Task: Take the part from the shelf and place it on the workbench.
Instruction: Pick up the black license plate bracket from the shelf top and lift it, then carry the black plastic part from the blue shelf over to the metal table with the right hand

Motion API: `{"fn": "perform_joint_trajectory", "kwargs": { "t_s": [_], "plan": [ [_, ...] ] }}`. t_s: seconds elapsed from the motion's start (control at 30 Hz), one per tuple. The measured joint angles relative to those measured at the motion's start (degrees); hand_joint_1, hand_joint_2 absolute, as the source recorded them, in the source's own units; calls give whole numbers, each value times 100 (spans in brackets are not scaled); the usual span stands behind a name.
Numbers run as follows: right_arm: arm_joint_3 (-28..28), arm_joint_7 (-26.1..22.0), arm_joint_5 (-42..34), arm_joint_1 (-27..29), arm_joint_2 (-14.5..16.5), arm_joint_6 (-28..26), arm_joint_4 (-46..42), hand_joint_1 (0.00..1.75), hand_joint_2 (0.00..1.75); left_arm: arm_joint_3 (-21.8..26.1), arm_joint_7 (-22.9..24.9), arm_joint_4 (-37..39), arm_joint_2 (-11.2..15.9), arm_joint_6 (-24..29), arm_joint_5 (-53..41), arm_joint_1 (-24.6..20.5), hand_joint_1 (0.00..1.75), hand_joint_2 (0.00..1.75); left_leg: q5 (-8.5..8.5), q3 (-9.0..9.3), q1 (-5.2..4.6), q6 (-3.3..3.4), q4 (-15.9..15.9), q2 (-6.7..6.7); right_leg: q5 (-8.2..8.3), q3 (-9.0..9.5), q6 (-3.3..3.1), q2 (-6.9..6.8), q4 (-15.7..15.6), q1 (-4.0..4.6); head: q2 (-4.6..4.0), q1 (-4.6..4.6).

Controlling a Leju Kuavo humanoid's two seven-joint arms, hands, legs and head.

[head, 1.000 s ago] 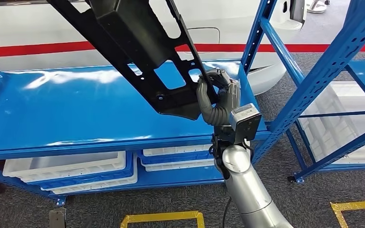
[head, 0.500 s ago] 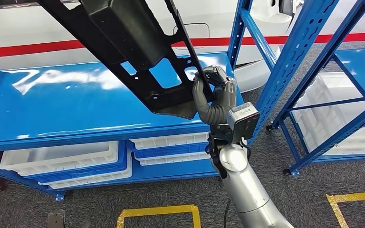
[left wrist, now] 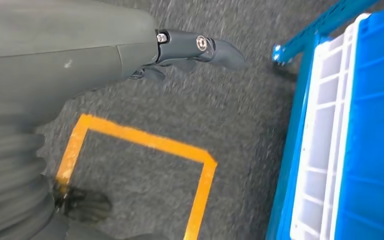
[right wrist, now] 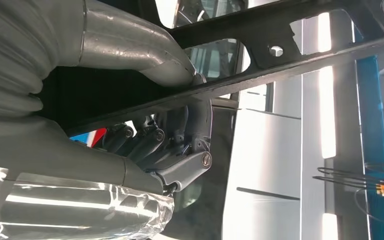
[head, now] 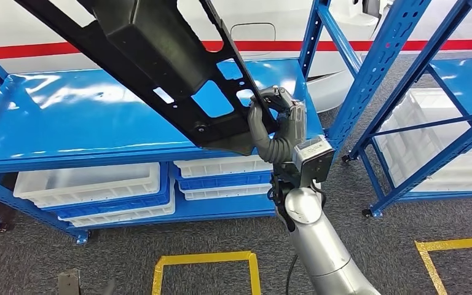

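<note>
Since a second ago my view has shifted only a little, so the blue shelf (head: pixel 98 123) sits slightly higher, while my right hand (head: pixel 276 120) keeps its clamp on the lower edge of the black part (head: pixel 160 67). That part is tilted, raised clear above the shelf's top board, its far end running past the picture's upper left. My left hand (left wrist: pixel 190 50) hangs over grey carpet (left wrist: pixel 240 115) near a yellow floor line (left wrist: pixel 145 140), fingers apart, holding nothing.
</note>
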Motion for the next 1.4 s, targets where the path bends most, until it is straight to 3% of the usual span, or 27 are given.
{"fn": "perform_joint_trajectory", "kwargs": {
  "t_s": [0.07, 0.13, 0.17, 0.23, 0.27, 0.33, 0.4, 0.43, 0.5, 0.53, 0.6, 0.67, 0.73, 0.77, 0.83, 0.9, 0.93, 0.97, 1.0, 1.07, 1.13, 1.17, 1.23, 1.27, 1.3, 1.33, 1.4],
  "plan": [
    [1, 7, 7, -3, -3, 38, 0, 175, 175, 35, 120, 0, 9, -381, 84, -1, 0, 175, 55, -167, 9, -66, 114, -1, 128, 577, 92, -4, -754, -39, 0, 9],
    [-1, 28, 33, -8, 6, 122, 3, 175, 175, 68, 390, 0, 38, -905, 148, 4, 0, 175, 102, -301, -3, -134, 236, -4, 12, 968, 37, 3, -1379, -19, 1, 8],
    [-1, 40, 49, -9, 11, 169, 8, 175, 175, 78, 552, 0, 54, -1146, 154, 15, 0, 175, 138, -348, -6, -163, 264, -6, -48, 1017, -15, 9, -1493, 3, 0, 1],
    [-2, 58, 70, -9, 18, 255, 38, 175, 175, 83, 843, 2, 77, -1426, 106, 58, 0, 175, 167, -406, 33, -221, 290, -12, 1, 932, -132, 6, -1492, -16, 0, -17],
    [-2, 62, 79, -11, 21, 291, 58, 175, 175, 84, 943, 4, 85, -1487, 76, 86, 0, 175, 53, -452, 61, -249, 371, -16, 48, 897, -200, 1, -1486, -28, 0, -25],
    [-2, 65, 92, -21, 33, 340, 104, 175, 175, 85, 1049, 8, 108, -1558, 24, 125, 0, 175, -456, -619, 99, -307, 866, -31, 151, 812, -312, -8, -1487, -31, -1, -38],
    [-2, 65, 93, -34, 40, 366, 158, 175, 175, 84, 1085, 9, 126, -1618, -17, 140, 0, 175, -951, -821, 103, -346, 1660, -38, 250, 694, -352, -13, -1481, 1, -1, -51],
    [-2, 65, 91, -38, 42, 373, 190, 175, 175, 84, 1095, 9, 132, -1637, -38, 146, 0, 175, -1031, -856, 104, -352, 1948, -38, 298, 631, -350, -15, -1477, 14, -1, -51],
    [-2, 65, 86, -40, 42, 383, 243, 175, 175, 82, 1108, 9, 140, -1653, -62, 159, 0, 175, -850, -630, 103, -327, 1928, -38, 389, 514, -336, -14, -1471, 34, -1, -53],
    [-2, 65, 87, -43, 42, 385, 262, 175, 175, 82, 1110, 9, 143, -1654, -68, 162, 0, 175, -701, -359, 101, -294, 1618, -46, 431, 467, -322, -10, -1469, 41, -1, -54],
    [-2, 64, 88, -56, 46, 388, 280, 175, 175, 78, 1110, 9, 159, -1651, -75, 158, 0, 175, -650, 242, 76, -215, 783, -77, 509, 408, -276, -4, -1467, 60, 0, -49],
    [-2, 61, 87, -85, 58, 389, 293, 175, 175, 68, 1108, 9, 177, -1625, -110, 156, 0, 175, -737, 521, 25, -156, 329, -100, 590, 384, -188, -9, -1482, 58, 0, -46],
    [-4, 58, 86, -105, 63, 387, 310, 175, 175, 57, 1101, 9, 181, -1597, -143, 159, 0, 175, -639, 512, 1, -86, 232, -81, 658, 364, -103, -14, -1512, 53, -1, -48],
    [-7, 56, 87, -112, 62, 385, 317, 175, 175, 55, 1094, 9, 178, -1591, -146, 158, 0, 175, -555, 484, 3, -39, 171, -63, 600, 308, -102, -12, -1468, 60, -1, -47],
    [-13, 51, 90, -122, 50, 378, 329, 175, 175, 51, 1081, 9, 168, -1589, -155, 154, 0, 175, -363, 362, 16, 45, 72, -24, 212, 96, -171, -5, -1062, 74, 0, -29],
    [-18, 46, 100, -117, 40, 370, 340, 175, 175, 46, 1079, 10, 158, -1594, -172, 154, 0, 175, -216, 181, -3, 77, 74, -13, -268, -153, -215, -1, -288, 59, 1, -13],
    [-20, 43, 113, -107, 32, 366, 346, 175, 175, 45, 1082, 10, 155, -1599, -180, 157, 0, 175, -147, 90, -7, 72, 78, -11, -370, -214, -180, -1, 54, 51, 0, -6],
    [-22, 37, 133, -96, 26, 363, 351, 175, 175, 43, 1086, 11, 151, -1605, -188, 158, 0, 175, -82, 3, -8, 61, 83, -9, -354, -197, -117, -1, 241, 43, 1, -6],
    [-23, 28, 159, -87, 21, 362, 355, 175, 175, 39, 1092, 11, 148, -1611, -196, 158, 0, 175, -17, -85, -8, 45, 92, -7, -243, -81, -42, -2, 221, 39, 0, -3],
    [-22, 0, 229, -81, 20, 363, 355, 175, 175, 30, 1102, 10, 139, -1625, -223, 158, 0, 175, 95, -254, -10, -5, 140, -9, -15, 439, 44, -5, -386, 27, 0, 1],
    [-20, -31, 299, -82, 30, 370, 340, 175, 175, 25, 1105, 9, 134, -1632, -251, 157, 0, 175, 193, -394, -30, -70, 219, -17, -61, 1019, 1, 3, -1244, 47, 0, -1],
    [-19, -44, 326, -79, 34, 374, 333, 175, 175, 25, 1103, 9, 134, -1632, -261, 159, 0, 175, 248, -441, -36, -103, 239, -21, -118, 1156, -41, 11, -1500, 63, 1, -5],
    [-19, -61, 369, -56, 38, 375, 325, 175, 175, 24, 1085, 10, 134, -1633, -267, 174, 0, 175, 363, -501, -16, -168, 229, -26, -93, 1109, -138, 18, -1603, 45, 0, -22],
    [-19, -67, 390, -40, 39, 372, 325, 175, 175, 24, 1066, 10, 134, -1637, -272, 189, 0, 175, 326, -540, 5, -199, 250, -30, -39, 1061, -193, 10, -1603, 20, 0, -23],
    [-20, -73, 413, -22, 43, 366, 320, 175, 175, 24, 1037, 11, 133, -1641, -276, 201, 0, 175, 162, -593, 26, -232, 354, -35, 30, 1016, -260, 0, -1603, -7, 0, -32],
    [-20, -79, 432, -5, 50, 358, 311, 175, 175, 24, 1005, 11, 134, -1641, -279, 210, 0, 175, -102, -661, 49, -267, 559, -41, 106, 963, -313, -9, -1605, -33, 0, -45],
    [-21, -91, 459, 21, 64, 341, 283, 175, 175, 24, 951, 11, 139, -1635, -278, 210, 0, 175, -740, -816, 73, -338, 1304, -49, 255, 813, -355, -16, -1594, -12, 0, -69]
  ]
}}
